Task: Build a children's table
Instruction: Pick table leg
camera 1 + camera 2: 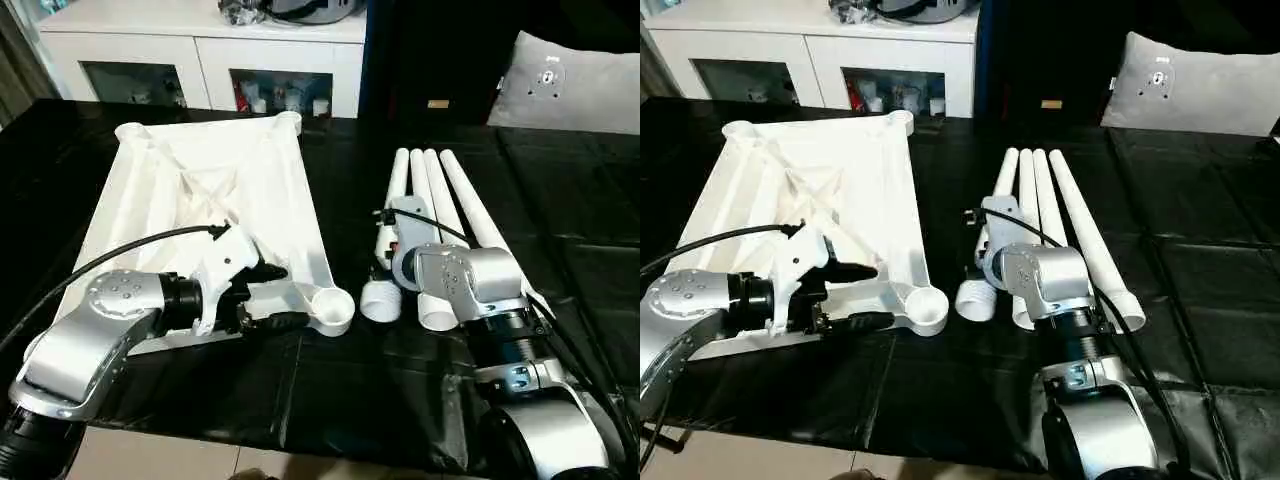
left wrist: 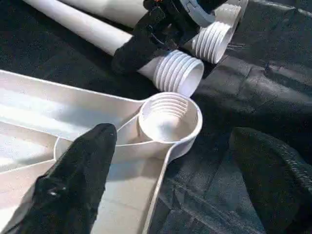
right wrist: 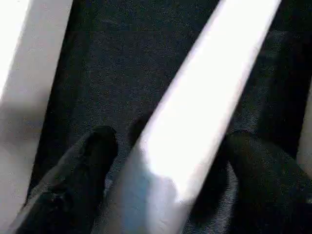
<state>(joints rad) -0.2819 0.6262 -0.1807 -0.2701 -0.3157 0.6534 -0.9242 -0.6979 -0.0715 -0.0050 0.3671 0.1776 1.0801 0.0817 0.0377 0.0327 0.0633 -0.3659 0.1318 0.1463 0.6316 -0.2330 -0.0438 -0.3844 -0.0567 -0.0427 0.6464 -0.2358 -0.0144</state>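
The right end effector (image 3: 165, 165), its 2 fingers straddling 1 leg (image 3: 204, 97), hid behind its wrist; the left end effector (image 2: 170, 170) stood open over the table top's (image 1: 200, 190) corner socket (image 2: 169, 119).

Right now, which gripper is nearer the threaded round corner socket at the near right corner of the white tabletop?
Left. The left gripper sits at that round corner socket, jaws open astride the white tabletop's edge. The right gripper is over at the white tube legs, straddling one.

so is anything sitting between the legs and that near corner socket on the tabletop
Nothing visible does. The corner socket lies open, and the nearest leg's threaded end sits right beside it across bare black cover. The left gripper straddles the tabletop rim to the left of the socket.
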